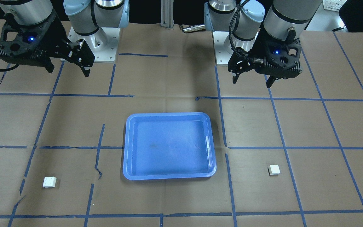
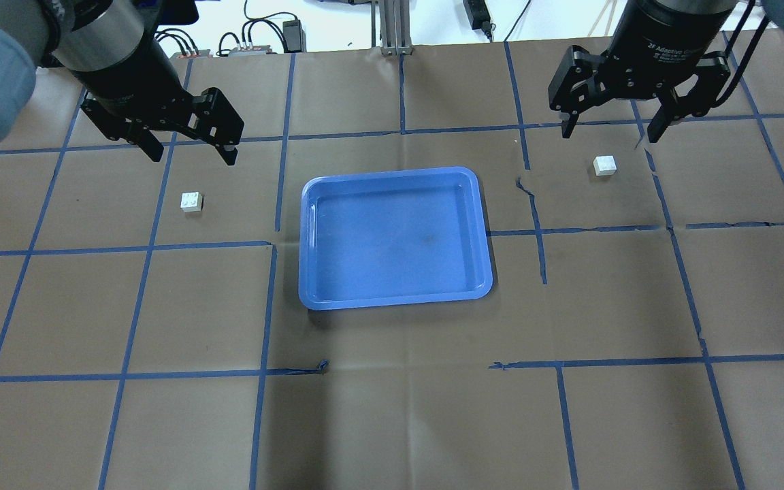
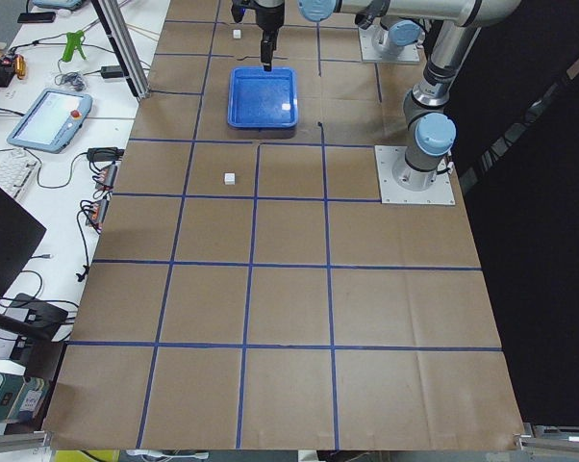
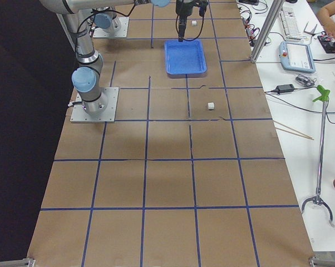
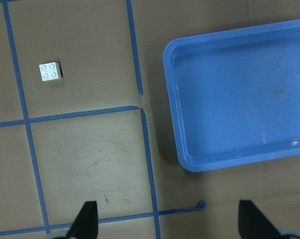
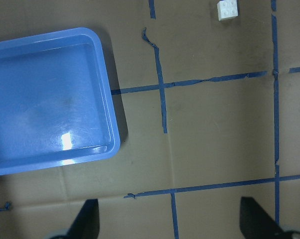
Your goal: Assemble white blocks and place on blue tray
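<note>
The blue tray (image 2: pixel 392 238) lies empty at the table's middle, also in the front view (image 1: pixel 169 146). One white block (image 2: pixel 192 202) sits on the paper left of the tray, also in the left wrist view, but right of it in the front view (image 1: pixel 273 169). The other white block (image 2: pixel 605 165) sits right of the tray, also in the right wrist view, but left of it in the front view (image 1: pixel 49 182). My left gripper (image 2: pixel 191 156) hangs open and empty above the table, behind its block. My right gripper (image 2: pixel 608 135) hangs open and empty just behind the other block.
Brown paper with a blue tape grid covers the table. The two arm bases (image 1: pixel 93 44) (image 1: pixel 224 47) stand at the robot's edge. An aluminium post (image 2: pixel 392 27) rises at the far edge. A bench with a teach pendant (image 3: pixel 54 111) and cables runs along the table's far edge.
</note>
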